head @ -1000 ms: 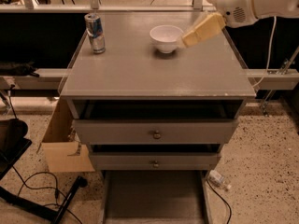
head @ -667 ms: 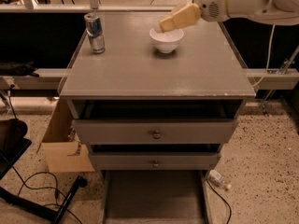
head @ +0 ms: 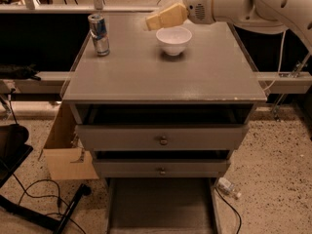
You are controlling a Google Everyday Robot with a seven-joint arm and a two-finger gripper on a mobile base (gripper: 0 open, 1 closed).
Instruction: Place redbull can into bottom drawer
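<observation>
The redbull can (head: 99, 33) stands upright on the grey cabinet top (head: 161, 69), near its back left corner. My gripper (head: 155, 20) hangs above the back middle of the top, just up and left of a white bowl (head: 173, 39), and well to the right of the can. It holds nothing that I can see. The bottom drawer (head: 161, 208) is pulled out at the cabinet's foot, with a flat grey floor and nothing in it.
Two knob-fronted drawers (head: 162, 138) sit shut above the open tray. A cardboard box (head: 66, 147) leans at the cabinet's left side. Cables and a black stand (head: 58, 213) lie on the floor at left. A small bottle (head: 228, 187) lies on the floor at right.
My gripper and arm have swung left across the back of the top, from right of the bowl to up and left of it. The can and bowl have not moved.
</observation>
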